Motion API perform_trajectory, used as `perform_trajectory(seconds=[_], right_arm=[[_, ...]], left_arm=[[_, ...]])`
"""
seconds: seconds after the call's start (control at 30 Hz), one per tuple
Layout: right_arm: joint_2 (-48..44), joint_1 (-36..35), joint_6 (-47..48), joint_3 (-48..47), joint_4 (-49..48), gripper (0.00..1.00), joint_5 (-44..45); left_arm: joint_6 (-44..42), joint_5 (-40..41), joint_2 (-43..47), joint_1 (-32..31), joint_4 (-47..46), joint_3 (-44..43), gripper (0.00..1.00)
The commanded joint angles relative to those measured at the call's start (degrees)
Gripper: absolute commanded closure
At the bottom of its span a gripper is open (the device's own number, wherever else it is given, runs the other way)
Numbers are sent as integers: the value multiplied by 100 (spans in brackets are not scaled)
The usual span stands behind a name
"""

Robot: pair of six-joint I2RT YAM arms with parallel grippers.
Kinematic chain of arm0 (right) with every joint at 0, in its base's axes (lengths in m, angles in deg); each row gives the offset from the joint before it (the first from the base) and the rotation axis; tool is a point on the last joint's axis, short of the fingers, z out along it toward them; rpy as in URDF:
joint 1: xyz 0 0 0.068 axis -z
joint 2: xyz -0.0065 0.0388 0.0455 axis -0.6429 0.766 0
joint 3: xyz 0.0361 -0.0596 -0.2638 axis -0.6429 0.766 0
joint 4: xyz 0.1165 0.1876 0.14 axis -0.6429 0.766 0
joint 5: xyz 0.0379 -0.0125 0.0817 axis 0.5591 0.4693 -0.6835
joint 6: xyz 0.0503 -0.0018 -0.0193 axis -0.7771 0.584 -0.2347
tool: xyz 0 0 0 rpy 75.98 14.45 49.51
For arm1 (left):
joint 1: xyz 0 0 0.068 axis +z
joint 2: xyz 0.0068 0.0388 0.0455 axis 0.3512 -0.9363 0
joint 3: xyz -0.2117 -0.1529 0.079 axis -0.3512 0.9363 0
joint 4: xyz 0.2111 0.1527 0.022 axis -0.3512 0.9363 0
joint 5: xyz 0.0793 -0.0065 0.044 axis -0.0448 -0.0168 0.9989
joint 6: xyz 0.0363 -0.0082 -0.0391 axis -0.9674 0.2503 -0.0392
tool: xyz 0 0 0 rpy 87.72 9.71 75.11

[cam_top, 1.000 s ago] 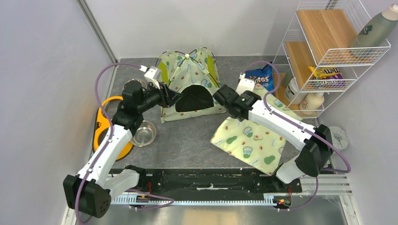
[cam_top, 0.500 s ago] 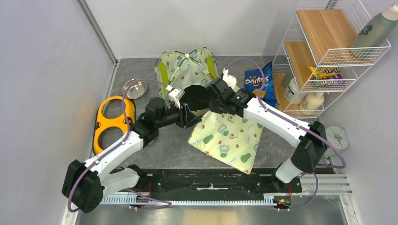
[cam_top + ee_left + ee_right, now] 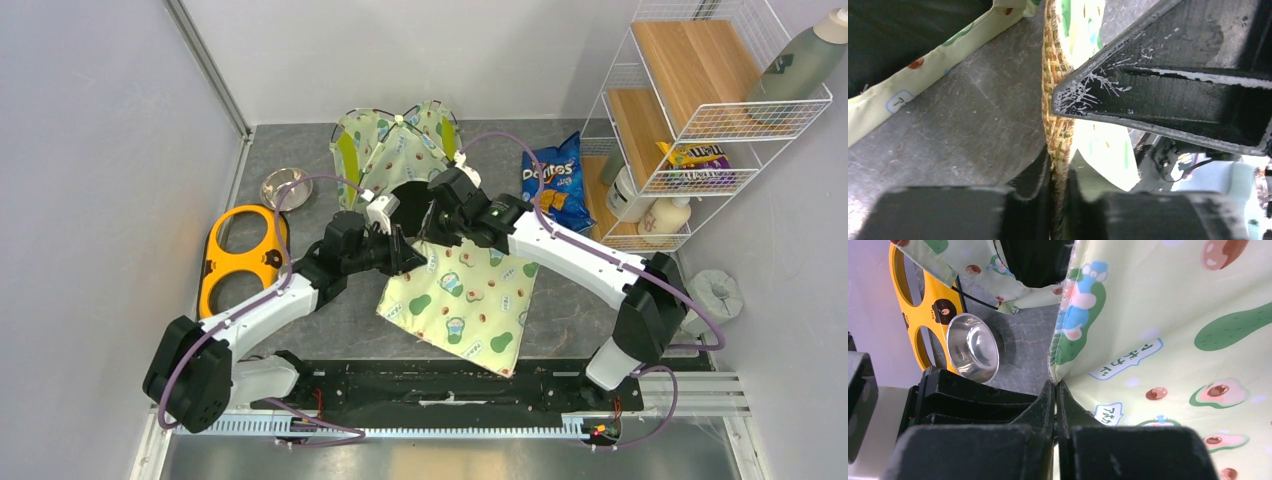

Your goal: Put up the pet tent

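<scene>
Your left gripper [image 3: 412, 258] and right gripper [image 3: 428, 230] each pinch the pad [image 3: 462, 300], seemingly to feed it into the tent [image 3: 395, 150] at the tabletop's far edge.

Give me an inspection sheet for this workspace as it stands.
Surface: grey table, scuffed; no spills seen.
Job's things: pet tent standing at the back, dark doorway facing the arms; avocado-print pad in front of the tent.
Clutter: orange bowl holder; steel bowl; Doritos bag.
Grippers: left gripper and right gripper, jaws shut on the pad's edge.
Cables: purple cables loop above both arms.
Surroundings: wire shelf at right, bottle on top; plain walls.
</scene>
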Motion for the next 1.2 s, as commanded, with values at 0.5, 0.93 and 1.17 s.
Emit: perform_trajectory(seconds=[0.5,0.93,1.17], right_arm=[[-1756,399,-395,1949,2010,12,1375],[-1242,1223,333,3362,908,7,493],[-563,1227,416,3322,345,8,185]], left_arm=[[-488,1354,419,-142,1613,-156,98],[-637,1783,213,-421,1951,-386,98],[-547,1969,128,-601,1964,-445,98]])
